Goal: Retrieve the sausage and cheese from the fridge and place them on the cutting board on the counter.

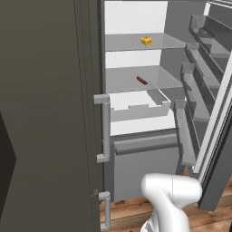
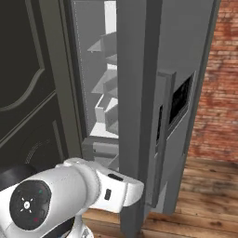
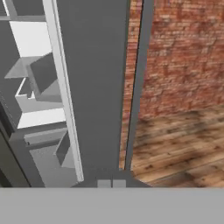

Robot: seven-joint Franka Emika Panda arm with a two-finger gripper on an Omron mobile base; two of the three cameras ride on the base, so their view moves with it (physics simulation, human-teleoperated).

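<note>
The fridge [image 1: 136, 113] stands with its right door [image 2: 139, 93] swung open. On an upper glass shelf sits the yellow-orange cheese [image 1: 146, 40]. One shelf lower lies the small reddish-brown sausage [image 1: 142, 80]. My gripper [image 3: 111, 183] is shut with nothing in it, its tips close against the open door's edge [image 3: 94, 87], far below and to the right of both foods. The white arm [image 1: 172, 199] rises at the lower right of the left base view and reaches toward the door [image 2: 111, 188]. The cutting board and the counter are out of view.
The left fridge door [image 1: 50, 113] is closed, with a long vertical handle [image 1: 105, 129]. Door bins [image 1: 199, 68] line the open door's inside. A white drawer [image 1: 138, 106] sits below the sausage shelf. Red brick wall [image 3: 183, 52] and wooden floor [image 3: 175, 144] lie beyond the door.
</note>
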